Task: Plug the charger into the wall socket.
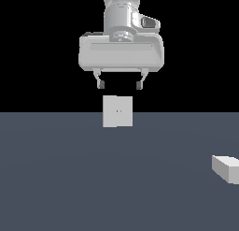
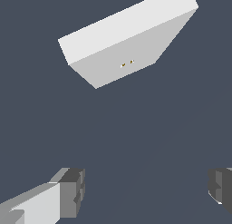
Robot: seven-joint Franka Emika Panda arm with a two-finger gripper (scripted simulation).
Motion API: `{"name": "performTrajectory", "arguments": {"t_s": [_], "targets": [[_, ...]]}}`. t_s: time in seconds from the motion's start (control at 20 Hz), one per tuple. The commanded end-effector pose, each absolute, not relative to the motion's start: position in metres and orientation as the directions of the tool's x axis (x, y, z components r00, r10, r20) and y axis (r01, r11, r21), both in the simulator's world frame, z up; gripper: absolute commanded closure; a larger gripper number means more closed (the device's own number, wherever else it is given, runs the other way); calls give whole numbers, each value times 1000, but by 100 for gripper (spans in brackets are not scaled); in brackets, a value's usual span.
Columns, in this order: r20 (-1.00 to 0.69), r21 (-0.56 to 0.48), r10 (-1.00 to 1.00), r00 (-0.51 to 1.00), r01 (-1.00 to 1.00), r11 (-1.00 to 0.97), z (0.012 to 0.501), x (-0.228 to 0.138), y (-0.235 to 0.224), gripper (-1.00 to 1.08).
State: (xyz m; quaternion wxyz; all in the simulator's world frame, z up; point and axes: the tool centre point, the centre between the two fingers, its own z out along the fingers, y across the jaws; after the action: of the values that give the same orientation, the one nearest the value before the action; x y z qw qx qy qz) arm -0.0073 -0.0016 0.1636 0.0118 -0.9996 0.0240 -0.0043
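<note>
The wall socket point(image 1: 117, 111) is a pale upright square plate with two tiny dots at its centre, standing on the grey floor in the middle of the exterior view. It also shows in the wrist view point(image 2: 127, 41). The charger point(image 1: 227, 168) is a small off-white block lying at the exterior view's right edge, partly cut off. My gripper point(image 1: 119, 85) hangs open and empty above the socket, well apart from the charger. Its two dark fingertips point(image 2: 72, 191) show in the wrist view with nothing between them.
A flat dark grey floor point(image 1: 93, 178) runs across the lower half of the exterior view, with black background above it.
</note>
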Motion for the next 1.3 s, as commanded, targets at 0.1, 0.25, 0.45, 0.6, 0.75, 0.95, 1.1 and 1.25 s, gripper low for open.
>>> {"name": "performTrajectory", "arguments": {"t_s": [0.1,0.25,0.45,0.6,0.75,0.95,1.1,1.25], "targets": [[8,-24,-49,999,-49,-999,163,-8,-3,-92],[8,-23,-54,998,-54,-998,160,-11,-9,-92],[9,-20,-69,998,-68,-997,150,-21,-24,-92],[10,-18,-86,996,-85,-996,139,-33,-43,-92],[11,-14,-108,994,-108,-994,124,-49,-68,-92],[13,-8,-142,990,-142,-990,102,-74,-105,-92],[15,-4,-164,986,-164,-986,88,-90,-129,-92],[16,-1,-182,983,-182,-983,76,-103,-148,-92]]}}
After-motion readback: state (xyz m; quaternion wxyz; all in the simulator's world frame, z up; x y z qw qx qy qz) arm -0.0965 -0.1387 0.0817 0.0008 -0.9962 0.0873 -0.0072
